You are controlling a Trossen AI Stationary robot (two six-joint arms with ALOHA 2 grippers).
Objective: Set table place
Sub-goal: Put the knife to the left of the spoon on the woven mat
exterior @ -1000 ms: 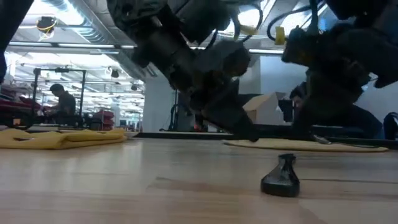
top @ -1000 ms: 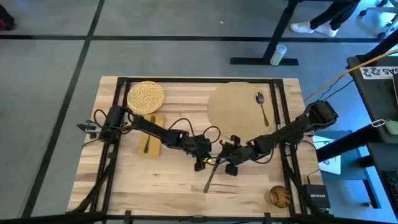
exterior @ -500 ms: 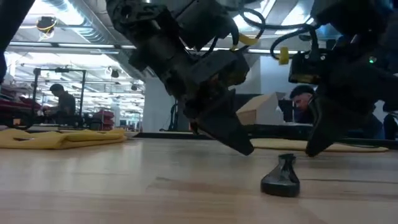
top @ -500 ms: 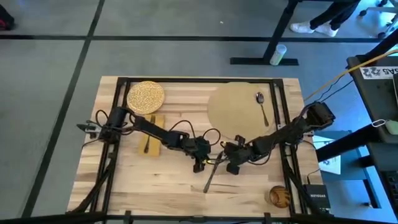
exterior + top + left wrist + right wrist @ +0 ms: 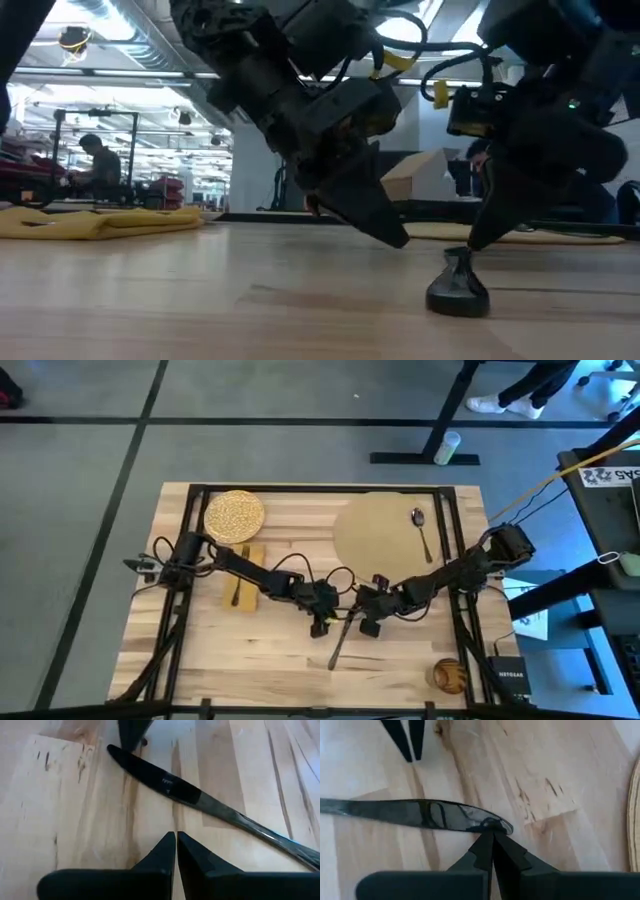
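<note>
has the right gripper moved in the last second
Yes. The right gripper has shifted slightly toward the knife, further from the round mat, its tips now at the knife's end.

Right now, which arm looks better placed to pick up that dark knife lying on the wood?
Probably the right. Its tool sits shut with its tips right at the knife's rounded end. The left tool, also shut, hovers beside the knife's middle, clear of it.

An open workshop or lab hall: grey carpet-tiled floor (image 5: 80, 510), exposed ceiling ducts (image 5: 110, 25), a person seated at distant workbenches (image 5: 100, 160).
</note>
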